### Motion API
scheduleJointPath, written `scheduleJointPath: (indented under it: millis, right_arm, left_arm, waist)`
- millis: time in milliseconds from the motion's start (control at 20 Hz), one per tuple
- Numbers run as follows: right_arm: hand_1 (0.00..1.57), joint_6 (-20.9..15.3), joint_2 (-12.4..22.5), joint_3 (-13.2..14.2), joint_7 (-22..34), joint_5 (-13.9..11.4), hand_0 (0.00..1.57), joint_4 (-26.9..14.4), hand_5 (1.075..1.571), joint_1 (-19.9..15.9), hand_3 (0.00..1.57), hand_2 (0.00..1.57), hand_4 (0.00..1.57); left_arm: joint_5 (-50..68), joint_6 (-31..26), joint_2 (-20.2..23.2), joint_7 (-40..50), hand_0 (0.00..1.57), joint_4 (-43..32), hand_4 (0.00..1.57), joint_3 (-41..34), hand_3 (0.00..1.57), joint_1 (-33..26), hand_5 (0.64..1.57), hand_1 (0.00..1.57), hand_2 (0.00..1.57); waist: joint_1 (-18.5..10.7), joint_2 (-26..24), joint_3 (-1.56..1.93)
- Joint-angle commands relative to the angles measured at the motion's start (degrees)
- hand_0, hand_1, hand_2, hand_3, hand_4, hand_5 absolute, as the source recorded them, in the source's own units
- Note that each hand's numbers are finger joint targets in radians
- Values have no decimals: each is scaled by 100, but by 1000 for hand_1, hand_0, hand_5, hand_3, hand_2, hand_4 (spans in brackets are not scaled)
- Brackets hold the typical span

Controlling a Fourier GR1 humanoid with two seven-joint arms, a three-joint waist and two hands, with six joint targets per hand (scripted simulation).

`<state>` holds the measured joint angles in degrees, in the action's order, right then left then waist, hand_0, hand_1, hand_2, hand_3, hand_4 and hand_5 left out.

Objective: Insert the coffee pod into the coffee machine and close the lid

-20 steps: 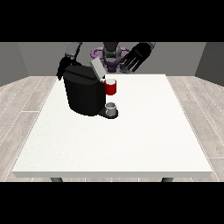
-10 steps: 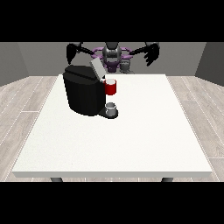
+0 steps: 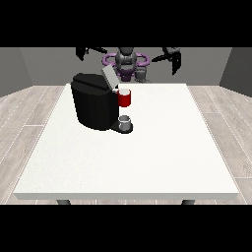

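Observation:
The black coffee machine [image 3: 93,106] stands on the white table [image 3: 147,157], left of the middle. Its grey lid [image 3: 109,77] tilts up and back, open. Below the lid, the red pod holder [image 3: 125,99] sticks out from the machine's front with a pale top; I cannot tell whether that is the pod. A small grey cup [image 3: 126,120] sits on the machine's base under the holder. Both hands are raised beside the robot's torso [image 3: 127,61], well above and behind the machine. The hand at the view's left [image 3: 82,51] and the hand at the view's right [image 3: 173,56] have spread fingers and hold nothing.
The table's far edge runs just behind the machine. Bare white tabletop stretches to the right of the machine and towards the camera. Wood-look floor surrounds the table.
The hand at the view's left has left the machine's top. Both arms have swung up, the one at the view's right also outward, away from the table. The lid stays tilted up.

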<state>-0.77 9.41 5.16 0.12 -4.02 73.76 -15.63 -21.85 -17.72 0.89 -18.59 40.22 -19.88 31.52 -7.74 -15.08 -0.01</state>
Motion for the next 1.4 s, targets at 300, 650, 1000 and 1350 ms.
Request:
scheduleJointPath:
  millis: [300, 650, 1000, 1350]
  right_arm:
    - [0, 54, 280, 715, 697, 587, 0, -662, 1571, -1069, 0, 0, 0]
    - [0, 127, 171, 774, 576, 804, 0, -1207, 1571, -1195, 0, 0, 168]
    - [0, 264, 401, 755, 559, 776, 0, -1573, 1571, -1657, 0, 0, 0]
    - [0, 344, 122, 394, 232, 649, 0, -1667, 1571, -1990, 0, 0, 0]
  left_arm:
    - [765, -286, -62, 439, 0, 1088, 360, 455, 0, -358, 1571, 0, 0]
    - [1123, 41, -87, 1016, 0, 2234, 356, 997, 0, -893, 1571, 0, 0]
    - [1377, 105, -88, 1122, 0, 3229, 265, 1370, 0, -1529, 1571, 0, 0]
    - [1508, 277, -8, 1505, 0, 3890, 356, 1194, 0, -1465, 1571, 0, 0]
  waist:
    - [-557, 500, 3]
    - [-518, 669, 3]
    - [-585, 1070, 3]
    - [-248, 1469, 2]
